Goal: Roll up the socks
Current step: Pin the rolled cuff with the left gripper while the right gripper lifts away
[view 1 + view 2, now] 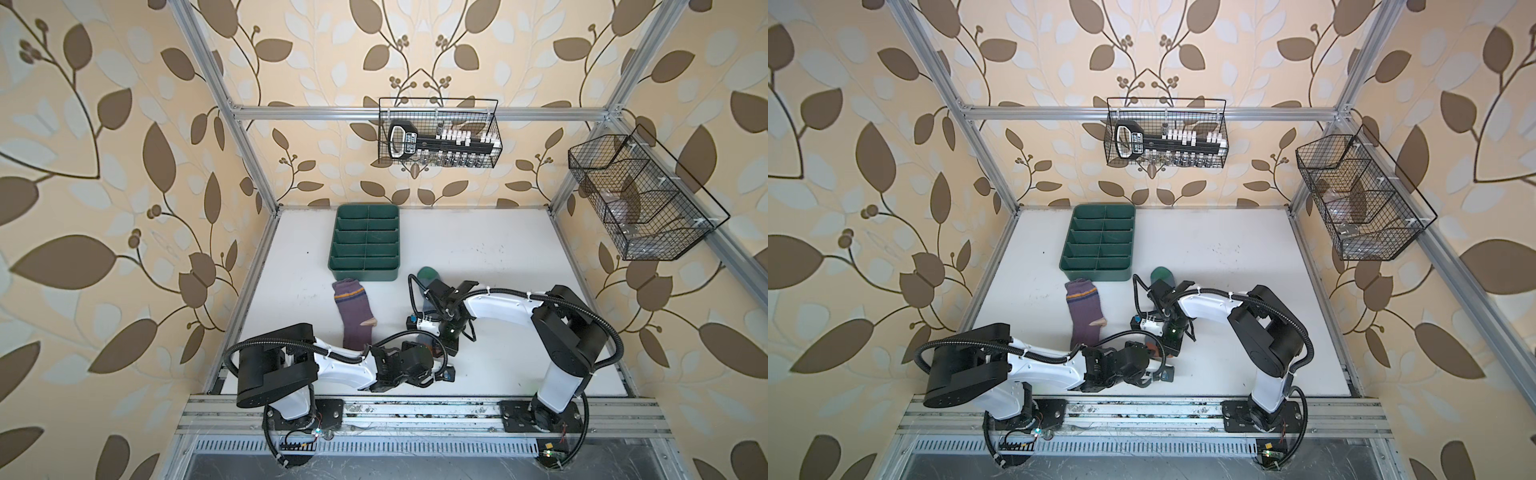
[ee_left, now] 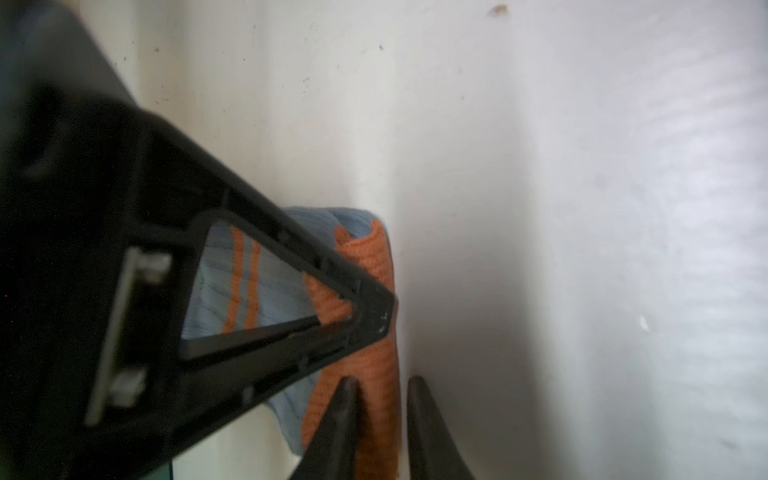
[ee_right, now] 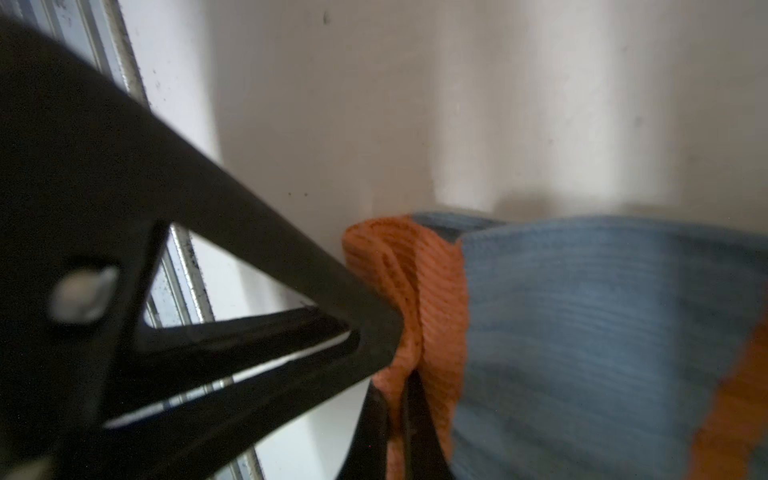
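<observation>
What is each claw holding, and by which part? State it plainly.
Right claw: shut on the orange cuff of the grey-blue sock. Left claw: jaws straddle that same cuff; whether they grip it cannot be told.

White desk [image 2: 540, 208] with a grey-blue sock [image 2: 286, 291] on it, its orange cuff [image 2: 378, 361] folded along one edge. The left hand [image 2: 380, 415] has its fingertips [image 2: 340, 419] on either side of the cuff, close in; can't tell if clamped. A black triangular frame [image 2: 124, 208] overlaps the sock, tip on the cuff. Two orange stripes [image 2: 243, 282] show through the frame, just beside the cuff.
</observation>
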You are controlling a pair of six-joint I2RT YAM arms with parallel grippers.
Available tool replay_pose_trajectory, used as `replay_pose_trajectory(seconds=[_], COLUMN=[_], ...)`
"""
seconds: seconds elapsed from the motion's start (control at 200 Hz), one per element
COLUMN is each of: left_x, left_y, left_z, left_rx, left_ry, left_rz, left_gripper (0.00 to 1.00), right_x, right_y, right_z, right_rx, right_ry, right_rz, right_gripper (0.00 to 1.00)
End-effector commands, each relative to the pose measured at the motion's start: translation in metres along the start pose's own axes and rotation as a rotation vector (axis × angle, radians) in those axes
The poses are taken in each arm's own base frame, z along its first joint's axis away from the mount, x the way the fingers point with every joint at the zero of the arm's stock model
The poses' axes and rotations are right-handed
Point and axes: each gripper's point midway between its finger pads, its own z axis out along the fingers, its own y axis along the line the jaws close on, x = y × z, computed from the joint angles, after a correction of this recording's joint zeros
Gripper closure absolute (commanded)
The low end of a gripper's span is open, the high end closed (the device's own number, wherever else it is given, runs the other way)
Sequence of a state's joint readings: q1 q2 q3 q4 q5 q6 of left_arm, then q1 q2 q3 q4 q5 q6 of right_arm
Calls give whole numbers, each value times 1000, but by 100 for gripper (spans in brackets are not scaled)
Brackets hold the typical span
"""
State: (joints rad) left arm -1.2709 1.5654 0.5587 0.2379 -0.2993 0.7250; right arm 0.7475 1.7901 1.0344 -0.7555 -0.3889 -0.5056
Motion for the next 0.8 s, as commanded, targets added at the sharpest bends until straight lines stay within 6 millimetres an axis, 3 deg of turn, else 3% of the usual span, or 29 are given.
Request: replay_pose_trajectory(seconds=[0.0, 0.115, 0.235, 0.48, 0.675, 0.795], left_x=[-2, 1, 1, 0, -8, -10], left_y=[-1, -3, -3, -10, -18, -21], left_z=[4, 6, 7, -1, -12, -16], left_rx=[-5, 0, 4, 91, 200, 274], left_ry=[8, 21, 37, 63, 45, 55], left_rz=[-24, -35, -52, -100, -158, -199], left_gripper=[86, 100, 100, 100, 100, 100], right_x=[21, 18, 13, 9, -5, -7], right_y=[-20, -19, -20, -40, -49, -69], right_z=[16, 11, 2, -32, -87, -150], right_rx=[69, 79, 106, 309, 440, 620], right_ry=[80, 53, 15, -71, -293, -500], right_rz=[2, -1, -5, -11, 23, 112], right_gripper=[100, 100, 97, 67, 58, 58])
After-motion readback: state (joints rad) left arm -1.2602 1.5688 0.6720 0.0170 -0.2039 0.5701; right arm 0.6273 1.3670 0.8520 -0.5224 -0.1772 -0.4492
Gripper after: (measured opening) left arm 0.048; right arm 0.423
